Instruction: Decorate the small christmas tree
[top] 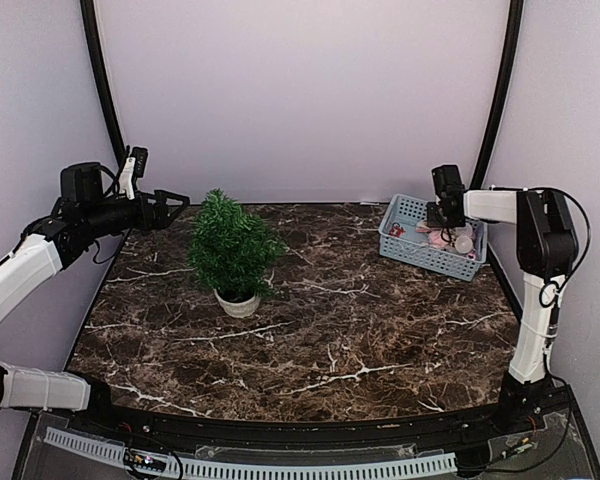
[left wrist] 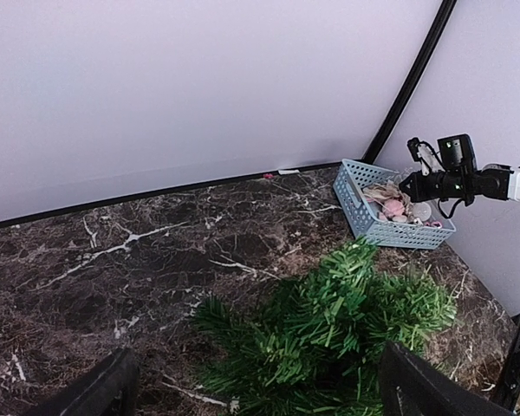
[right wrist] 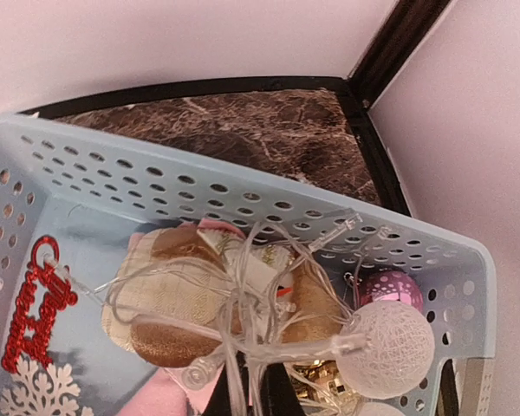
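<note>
The small christmas tree (top: 232, 245), bushy and dark green in a white pot (top: 238, 303), stands left of centre on the marble table. My left gripper (top: 180, 203) hovers open up and to the left of the tree's top. In the left wrist view the tree (left wrist: 338, 338) lies below and between the spread fingers (left wrist: 104, 390). My right gripper (top: 442, 232) reaches into the blue basket (top: 400, 245) at the back right. In the right wrist view it (right wrist: 262, 394) is shut on a clear string of lights (right wrist: 251, 295) tangled over the ornaments.
The basket (right wrist: 199, 182) holds a white yarn ball (right wrist: 386, 347), a pink bauble (right wrist: 390, 286), a gold fabric ornament (right wrist: 169, 295), a red word ornament (right wrist: 35, 312) and a white snowflake (right wrist: 39, 390). Walls close in behind and on both sides.
</note>
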Controlling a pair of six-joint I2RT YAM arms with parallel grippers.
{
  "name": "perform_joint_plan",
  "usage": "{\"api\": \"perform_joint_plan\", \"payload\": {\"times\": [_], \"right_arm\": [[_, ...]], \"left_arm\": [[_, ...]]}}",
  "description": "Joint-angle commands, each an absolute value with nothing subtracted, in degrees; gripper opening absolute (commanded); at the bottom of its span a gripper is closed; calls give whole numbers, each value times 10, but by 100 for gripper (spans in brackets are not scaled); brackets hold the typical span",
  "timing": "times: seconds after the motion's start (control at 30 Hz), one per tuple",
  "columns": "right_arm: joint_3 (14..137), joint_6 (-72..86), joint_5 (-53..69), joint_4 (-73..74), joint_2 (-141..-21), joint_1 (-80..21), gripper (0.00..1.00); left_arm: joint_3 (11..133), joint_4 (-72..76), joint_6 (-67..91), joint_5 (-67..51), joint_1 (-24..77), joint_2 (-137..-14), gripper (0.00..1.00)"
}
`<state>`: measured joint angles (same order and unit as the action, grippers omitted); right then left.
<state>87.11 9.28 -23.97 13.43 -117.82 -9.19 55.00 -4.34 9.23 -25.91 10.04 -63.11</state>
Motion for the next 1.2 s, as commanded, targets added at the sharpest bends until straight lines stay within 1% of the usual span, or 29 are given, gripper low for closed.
{"api": "perform_joint_plan", "payload": {"times": [0.0,0.2,0.33,0.5,0.7,0.83,0.97,1.1,1.17], "right_arm": [[890,77,-264,103,-1149,-91,0],[880,79,-306,120,-1039,-91,0],[874,77,-305,132,-954,-91,0],[871,74,-255,142,-878,-92,0],[879,77,-186,154,-841,-92,0],[880,83,-101,160,-813,-94,0],[889,92,30,164,-777,-99,0],[888,139,160,109,-744,-105,0],[901,172,216,85,-738,-108,0]], "left_arm": [[541,-28,88,-264,102,-628,99],[541,-32,73,-253,102,-619,99],[540,-26,68,-266,103,-616,99],[539,-25,56,-270,108,-611,99],[537,-29,35,-250,124,-603,99],[543,-35,15,-246,137,-600,99],[554,-35,14,-235,151,-581,99],[557,-5,45,-234,171,-558,98],[563,-2,57,-225,199,-555,98]]}}
